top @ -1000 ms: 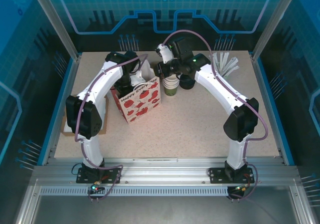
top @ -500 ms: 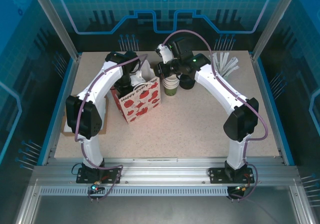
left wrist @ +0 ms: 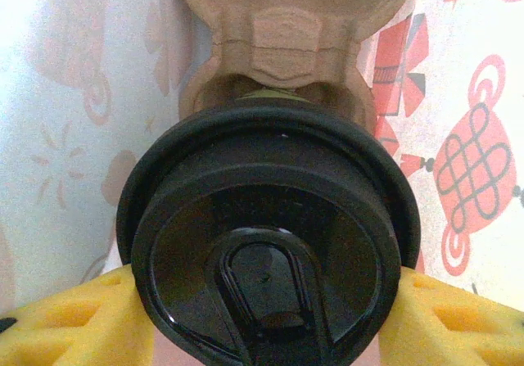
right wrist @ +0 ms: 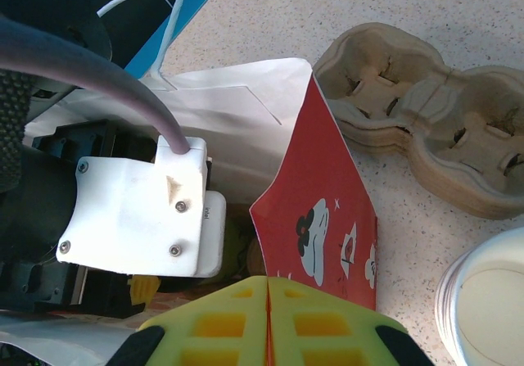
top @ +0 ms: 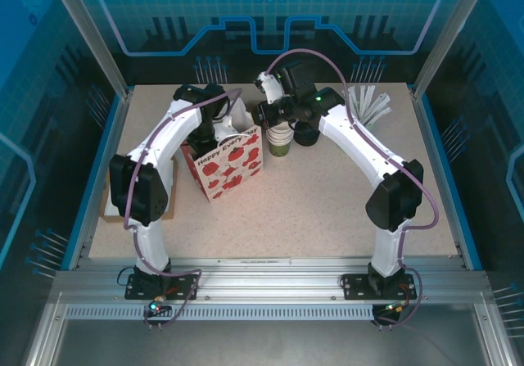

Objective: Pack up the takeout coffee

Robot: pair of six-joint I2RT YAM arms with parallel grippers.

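- Takeout coffee point(left wrist: 266, 251): black lid facing the left wrist camera, down inside the paper bag point(top: 233, 165), at or just above a well of the brown pulp cup carrier point(left wrist: 282, 38) on the bag's floor.
- Left gripper point(left wrist: 266, 317): clamped on the coffee, one yellow pad point(left wrist: 65, 321) pressed against each side of the lid.
- Right gripper point(right wrist: 268, 317): fingers together, pinching the red printed rim of the bag and holding its mouth open.
- Bag: upright on the table point(top: 327, 210), toward the far edge and left of the middle.
- Just beside the bag on its right: stack of lidless cups point(top: 281, 141).
- Near the far right corner: holder of white sticks point(top: 368, 104).
- Beside the bag in the right wrist view: spare pulp carriers point(right wrist: 426, 128), nested.
- Progress, as a judgement: cup lidded and already within the bag, so most of the packing done.
- Left to do: seat the cup fully, release it, draw the left arm out, let go of the rim.
- Hidden: green body of the cup, covered by its own lid.
- Impossible to tell whether the base sits firmly in the well or hangs just over it.
- From above: bag interior blocked by the left wrist.
- Cut off at the frame's lower edge: both sets of yellow pads.
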